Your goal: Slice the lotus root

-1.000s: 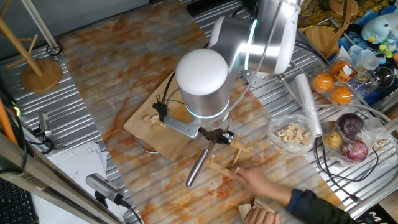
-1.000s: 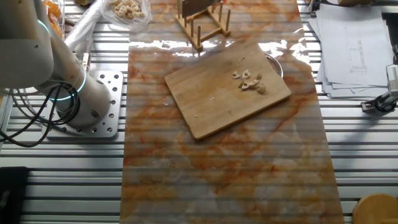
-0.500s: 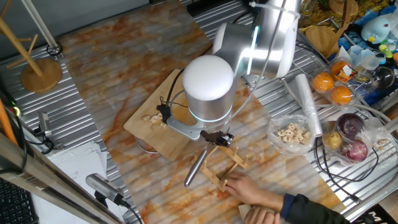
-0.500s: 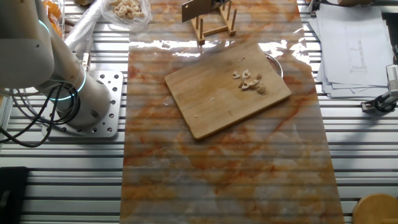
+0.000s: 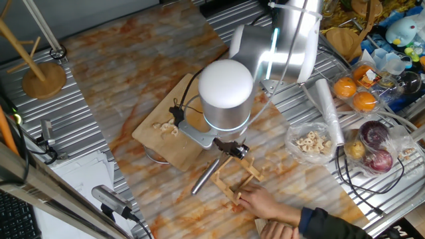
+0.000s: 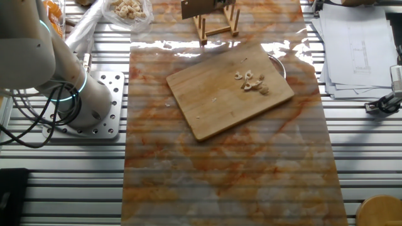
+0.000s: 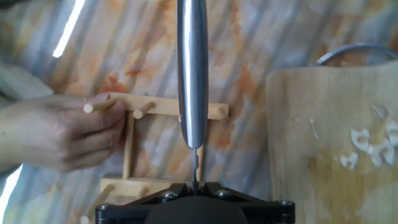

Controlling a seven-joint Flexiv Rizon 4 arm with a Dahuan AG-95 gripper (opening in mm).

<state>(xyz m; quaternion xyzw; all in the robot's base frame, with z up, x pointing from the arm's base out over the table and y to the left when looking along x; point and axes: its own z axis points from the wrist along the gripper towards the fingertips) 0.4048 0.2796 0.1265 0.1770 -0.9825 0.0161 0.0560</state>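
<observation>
Lotus root (image 6: 253, 82) lies in small cut pieces on the cutting board's (image 6: 213, 103) right part. Gripper (image 7: 194, 184) is clamped on a knife (image 7: 191, 68) above the wooden rack (image 7: 161, 109), which a person's hand (image 7: 59, 132) holds on the worktop (image 6: 226, 169).

Marbled orange-white bench (image 6: 226, 169). Wooden cutting board (image 6: 213, 100) lying near centre, angled. Wooden peg rack (image 6: 217, 24) at 12 o'clock of board, just beyond it. Clear bag of slices (image 6: 125, 11) at 10 o'clock, at bench edge.
</observation>
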